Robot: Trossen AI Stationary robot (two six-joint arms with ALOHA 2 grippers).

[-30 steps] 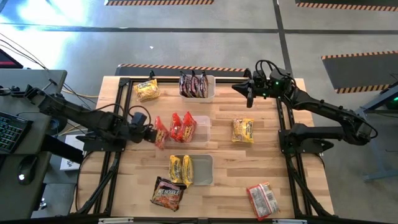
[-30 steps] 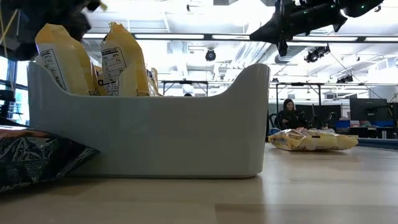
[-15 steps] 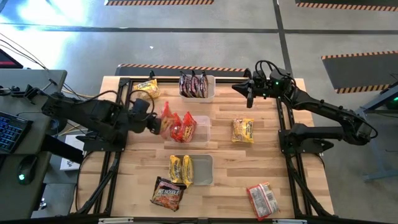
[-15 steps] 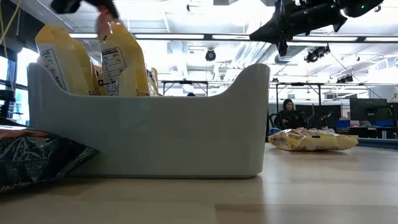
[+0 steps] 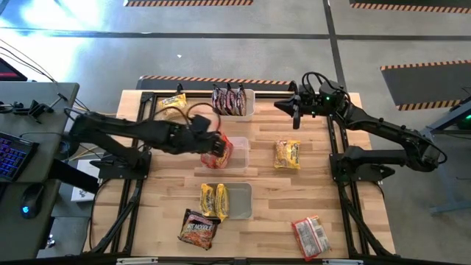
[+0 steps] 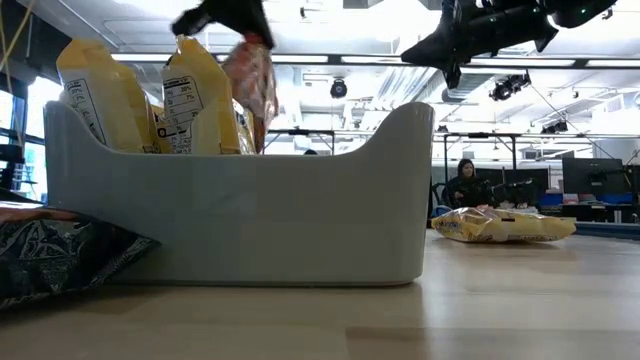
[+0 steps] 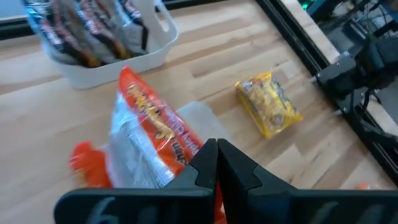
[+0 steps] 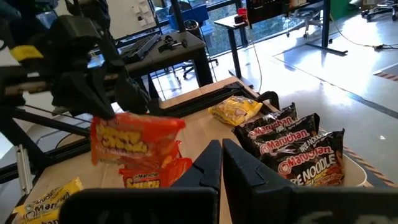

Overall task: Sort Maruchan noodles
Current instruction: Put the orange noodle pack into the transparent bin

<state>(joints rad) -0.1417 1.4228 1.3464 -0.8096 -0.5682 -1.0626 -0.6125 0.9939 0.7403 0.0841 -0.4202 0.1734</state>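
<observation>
So the red packet (image 5: 207,140) clamped in the left tool (image 5: 199,140) has been carried from beside the middle tub (image 5: 237,154) up to right over it within the last second, and it's now held hanging above the two red packets (image 5: 221,151) already stood in there. That's judged to be the drop-off step for the reds: only a lowering and a release look to be needed.

The right tool (image 5: 296,112) is parked high and well off to the far side, pinched shut with nothing in it.

The sort is reckoned roughly half done. The dark packets (image 5: 229,99) are stacked in the far tub (image 5: 249,103), and the yellow pair (image 5: 214,201) in the near tub (image 5: 241,200). A yellow packet (image 5: 173,105), another yellow one (image 5: 287,154), a dark one (image 5: 197,228) and a red one (image 5: 310,235) are left loose on the bench (image 5: 272,199).

Room-wise, the middle tub's rim sits just under the held packet, so a snag on it can't be ruled out. The standing reds leave only a narrow slot on the right tool's side. Open bench is found beyond the tub.
</observation>
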